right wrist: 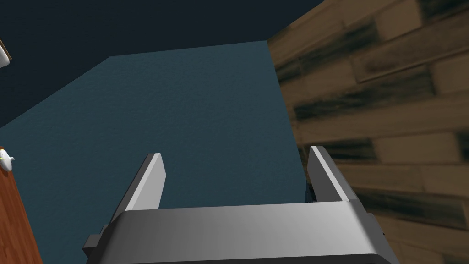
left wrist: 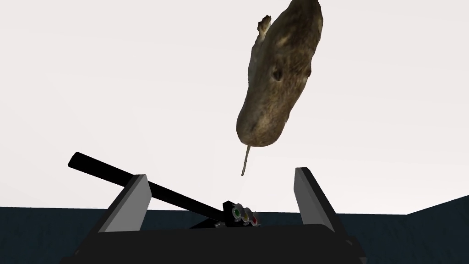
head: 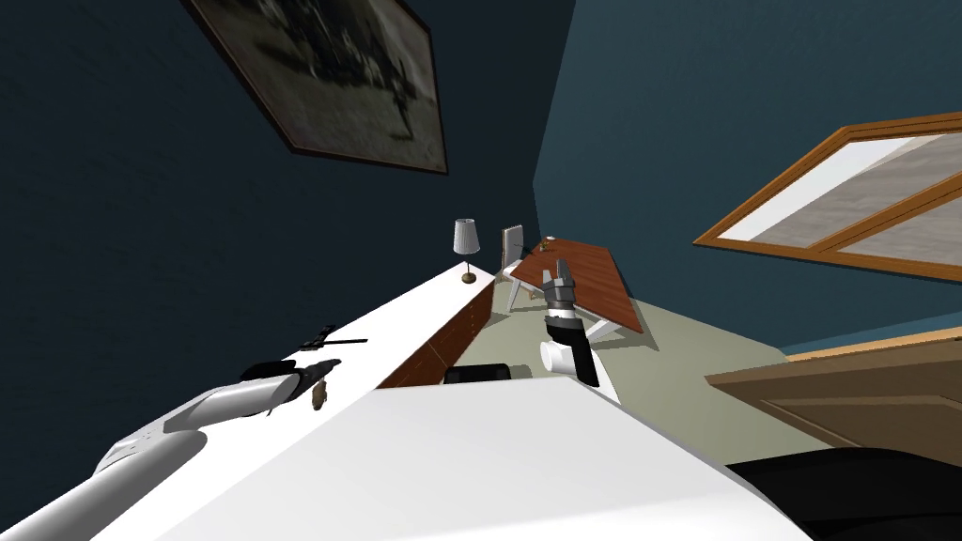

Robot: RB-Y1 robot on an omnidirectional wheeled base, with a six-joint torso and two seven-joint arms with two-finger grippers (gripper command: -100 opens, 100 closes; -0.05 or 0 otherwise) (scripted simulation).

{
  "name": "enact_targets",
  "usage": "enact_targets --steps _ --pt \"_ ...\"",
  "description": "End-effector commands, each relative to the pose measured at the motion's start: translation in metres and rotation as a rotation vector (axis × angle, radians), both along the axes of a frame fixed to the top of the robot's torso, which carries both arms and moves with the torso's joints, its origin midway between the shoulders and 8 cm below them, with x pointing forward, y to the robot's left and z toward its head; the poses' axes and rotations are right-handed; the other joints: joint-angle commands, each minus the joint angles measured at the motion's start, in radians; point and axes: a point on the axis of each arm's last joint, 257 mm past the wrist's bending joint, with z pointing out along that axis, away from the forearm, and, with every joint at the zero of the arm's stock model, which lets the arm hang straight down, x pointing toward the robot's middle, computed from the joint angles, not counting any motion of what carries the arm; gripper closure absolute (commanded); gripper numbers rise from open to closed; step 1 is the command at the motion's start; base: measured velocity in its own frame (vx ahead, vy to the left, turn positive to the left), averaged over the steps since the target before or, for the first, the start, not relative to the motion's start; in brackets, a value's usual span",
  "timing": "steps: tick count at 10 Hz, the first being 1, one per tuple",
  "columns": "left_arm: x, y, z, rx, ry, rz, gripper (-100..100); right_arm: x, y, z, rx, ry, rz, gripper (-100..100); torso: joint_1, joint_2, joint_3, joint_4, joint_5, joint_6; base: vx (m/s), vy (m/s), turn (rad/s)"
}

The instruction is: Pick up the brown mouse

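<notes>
white top (head: 427,296): one long pale surface along the dark blue wall (head: 113,235). the left pincer reaches out over it. past the blade tips it lies bare all round the mouse, and its front edge runs along the side of the left arm.
red-brown table (head: 601,282): one, behind the right pincer as the head view shows it, well apart from the left pincer.
lamp (head: 466,246): one, standing at the far end of the white top, a long way beyond the left pincer.
right pincer (right wrist: 236,152): held up off the side of the white top, well apart from the left one. its two blades stand wide and hold nothing.
left pincer (left wrist: 220,173): two blades spread wide with nothing gripped. the gap faces the mouse.
black rod (left wrist: 96,166): one thin rod, lying slantwise on the white top. it passes behind one blade and ends inside the gap, close to the pincer's dark body, so it is the one thing near the blades besides the mouse.
buttons (left wrist: 245,215): three of them, green, yellow and red, on the rod's end within the gap.
brown mouse (left wrist: 279,78): one, on the white top just beyond the blade tips, nearer the blade away from the rod. it touches neither blade, and its body stretches away from the pincer.
tail (left wrist: 245,160): one thin strand pointing back at the gap. its tip comes about level with the blade tips, clear of both.
</notes>
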Motion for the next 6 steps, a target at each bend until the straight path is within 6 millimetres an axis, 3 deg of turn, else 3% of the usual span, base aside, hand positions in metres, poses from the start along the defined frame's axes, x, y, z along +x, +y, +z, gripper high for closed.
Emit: enact_targets --steps 1,6 --pt "-0.012 0.003 -0.002 -0.004 0.036 0.014 -100 0.000 0.000 0.000 0.000 0.000 0.000 0 0.000 0.000 0.000 0.000 0.000 0.000 0.019 0.011 -0.024" --pt "-0.053 0.005 -0.015 -0.018 0.166 0.064 -100 0.000 0.000 0.000 0.000 0.000 0.000 0 0.000 0.001 0.000 0.000 0.000 0.000 0.018 0.009 -0.045"
